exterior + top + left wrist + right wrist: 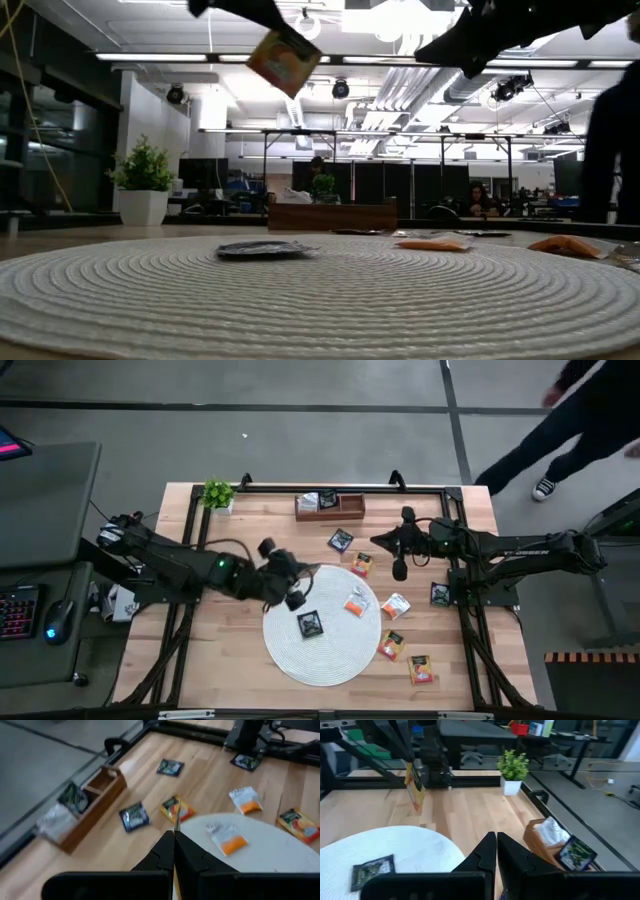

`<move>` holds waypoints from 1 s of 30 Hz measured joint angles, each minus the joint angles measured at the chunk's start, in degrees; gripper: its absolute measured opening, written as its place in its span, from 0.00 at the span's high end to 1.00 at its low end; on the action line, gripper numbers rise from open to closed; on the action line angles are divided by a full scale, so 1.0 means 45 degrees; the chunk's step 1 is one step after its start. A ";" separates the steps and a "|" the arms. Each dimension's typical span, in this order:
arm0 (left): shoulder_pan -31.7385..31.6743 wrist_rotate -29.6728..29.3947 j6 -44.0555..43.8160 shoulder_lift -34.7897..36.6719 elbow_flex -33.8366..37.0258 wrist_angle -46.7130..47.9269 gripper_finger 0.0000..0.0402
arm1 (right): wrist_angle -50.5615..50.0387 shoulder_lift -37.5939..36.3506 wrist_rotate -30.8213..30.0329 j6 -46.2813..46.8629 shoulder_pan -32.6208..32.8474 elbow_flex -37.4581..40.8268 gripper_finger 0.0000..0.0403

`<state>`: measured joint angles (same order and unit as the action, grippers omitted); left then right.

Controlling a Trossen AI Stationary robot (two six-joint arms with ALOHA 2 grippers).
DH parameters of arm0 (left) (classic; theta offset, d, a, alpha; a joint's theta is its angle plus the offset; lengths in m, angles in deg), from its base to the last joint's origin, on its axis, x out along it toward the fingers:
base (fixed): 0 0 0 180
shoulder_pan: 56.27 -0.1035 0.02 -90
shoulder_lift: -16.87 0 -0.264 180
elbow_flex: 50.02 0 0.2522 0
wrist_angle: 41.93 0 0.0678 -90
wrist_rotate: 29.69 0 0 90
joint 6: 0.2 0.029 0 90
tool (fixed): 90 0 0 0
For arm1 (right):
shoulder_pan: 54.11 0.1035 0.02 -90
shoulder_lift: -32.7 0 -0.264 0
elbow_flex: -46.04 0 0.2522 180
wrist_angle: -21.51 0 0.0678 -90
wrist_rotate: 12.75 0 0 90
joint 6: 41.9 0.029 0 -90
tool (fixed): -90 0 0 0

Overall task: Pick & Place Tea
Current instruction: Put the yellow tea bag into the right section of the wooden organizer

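My left gripper [303,574] hovers over the far left rim of the round white mat [322,645], shut on a red-orange tea sachet [284,60] that hangs high above the mat. On the mat lie a black sachet [310,623] and a white-and-orange one [356,603]. More sachets lie flat on the wood around it, among them an orange one [361,564] and a black one [340,541]. The wooden tray [348,510] at the far edge holds two sachets [318,501]. My right gripper [378,541] is shut and holds nothing, raised near the tray's right. My left gripper pinches the red-orange sachet by its upper edge [410,769] between its two fingers. The sachet hangs below them, tilted and clear of the mat. In the left wrist view it shows only edge-on [176,822] between the fingertips.
A potted plant [217,494] stands at the table's far left corner. Other sachets lie right of the mat [396,605], [440,594] and near its front right [391,645], [420,669]. A person's legs [545,450] pass beyond the far right corner.
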<state>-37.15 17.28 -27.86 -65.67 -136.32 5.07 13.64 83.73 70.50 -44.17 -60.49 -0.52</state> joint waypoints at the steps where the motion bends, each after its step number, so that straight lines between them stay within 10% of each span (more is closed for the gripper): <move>1: -0.0217 0.0285 0.0495 0.0000 0.0000 -0.0377 1.00 | -0.0005 0.0000 -0.0096 0.0135 0.0000 0.0000 0.97; 30: -0.3818 0.4369 0.3186 0.0060 0.0010 -0.5269 1.00 | 0.1231 -0.0005 -0.0033 0.3371 0.0000 0.0005 0.97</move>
<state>-54.34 36.94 -13.53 -65.40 -136.27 -18.64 19.18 83.71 70.35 -29.00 -60.49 -0.50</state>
